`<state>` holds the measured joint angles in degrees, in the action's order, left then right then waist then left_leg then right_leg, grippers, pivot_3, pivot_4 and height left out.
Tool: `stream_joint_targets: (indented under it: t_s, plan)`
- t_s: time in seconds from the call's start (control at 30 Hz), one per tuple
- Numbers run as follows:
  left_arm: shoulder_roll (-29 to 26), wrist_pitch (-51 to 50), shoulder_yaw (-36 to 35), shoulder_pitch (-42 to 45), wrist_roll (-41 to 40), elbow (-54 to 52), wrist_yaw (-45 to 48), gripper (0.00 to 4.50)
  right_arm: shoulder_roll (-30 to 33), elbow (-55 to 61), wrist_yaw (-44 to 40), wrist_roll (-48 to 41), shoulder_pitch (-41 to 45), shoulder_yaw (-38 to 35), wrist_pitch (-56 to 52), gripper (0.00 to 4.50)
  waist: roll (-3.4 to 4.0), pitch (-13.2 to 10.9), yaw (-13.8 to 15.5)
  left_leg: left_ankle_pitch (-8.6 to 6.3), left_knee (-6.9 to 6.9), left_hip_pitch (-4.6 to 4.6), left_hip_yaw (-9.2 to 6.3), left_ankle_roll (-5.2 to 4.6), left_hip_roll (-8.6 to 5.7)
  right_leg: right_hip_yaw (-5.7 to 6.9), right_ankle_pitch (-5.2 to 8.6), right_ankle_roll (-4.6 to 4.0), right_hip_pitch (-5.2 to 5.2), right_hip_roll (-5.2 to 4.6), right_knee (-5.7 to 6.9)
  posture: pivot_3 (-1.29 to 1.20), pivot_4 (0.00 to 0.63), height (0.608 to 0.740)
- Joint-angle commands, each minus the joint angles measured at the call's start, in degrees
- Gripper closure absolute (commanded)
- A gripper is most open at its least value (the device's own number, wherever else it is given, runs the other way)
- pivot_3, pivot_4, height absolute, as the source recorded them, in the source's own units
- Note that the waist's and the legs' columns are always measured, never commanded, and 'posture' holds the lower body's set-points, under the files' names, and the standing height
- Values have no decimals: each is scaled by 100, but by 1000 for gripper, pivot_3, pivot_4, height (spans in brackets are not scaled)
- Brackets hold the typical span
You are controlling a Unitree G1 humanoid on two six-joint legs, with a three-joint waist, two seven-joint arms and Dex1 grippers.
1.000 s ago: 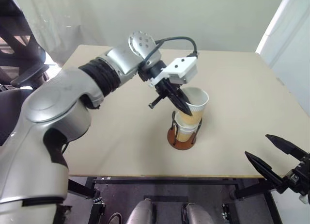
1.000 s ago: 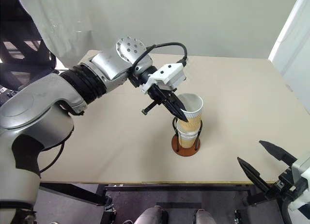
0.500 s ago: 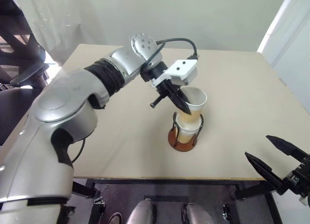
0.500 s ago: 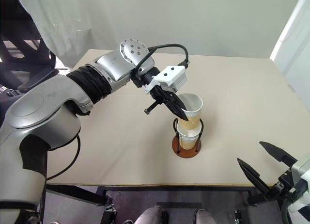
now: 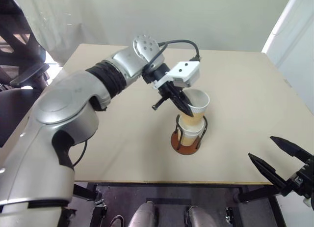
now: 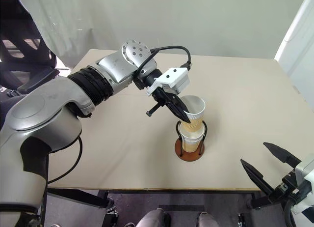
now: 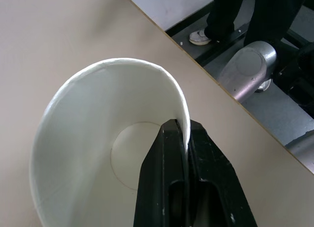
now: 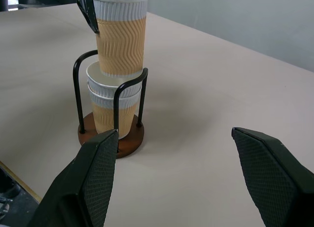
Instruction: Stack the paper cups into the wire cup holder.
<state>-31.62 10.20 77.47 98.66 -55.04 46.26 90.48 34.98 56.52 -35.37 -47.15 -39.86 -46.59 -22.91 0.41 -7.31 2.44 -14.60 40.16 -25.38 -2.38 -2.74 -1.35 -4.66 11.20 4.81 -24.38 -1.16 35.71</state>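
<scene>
The wire cup holder (image 8: 111, 138), a brown disc with black wire loops, stands near the table's front middle. Two paper cups (image 8: 112, 101) sit nested inside it. A third paper cup (image 5: 196, 106) has its lower part inside the top nested cup and sticks up above the loops. My left gripper (image 5: 185, 108) is shut on this cup's rim, one finger inside and one outside (image 7: 186, 138). My right gripper (image 5: 280, 160) hangs open off the table's front right edge, apart from the cups, the holder beyond its left finger's tip in the right wrist view.
The beige table (image 5: 98, 119) carries nothing besides the holder. A dark office chair (image 5: 19, 65) stands beyond the table's left side. A white panel (image 5: 294, 40) rises at the right.
Slightly more of the nested cups shows below the top cup, with my left gripper still on its rim. The right gripper has kept still.
</scene>
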Motion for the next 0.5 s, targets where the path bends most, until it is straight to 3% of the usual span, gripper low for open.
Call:
stream_joint_targets:
  t_s: [0.03,0.5]
  plan:
    - [-61,-28,-187,97,-197,-98,202,4482,72,84,58,-96,9,-149,49,705,0,0,0,0,0,0,0,0,0,0,0,0,0,0,0,0,150,740]
    - [-125,24,6,12,-178,-239,202,4482,142,66,105,-107,26,-114,32,705,0,0,2,-3,0,1,-1,0,0,0,1,0,4,0,-5,0,150,740]
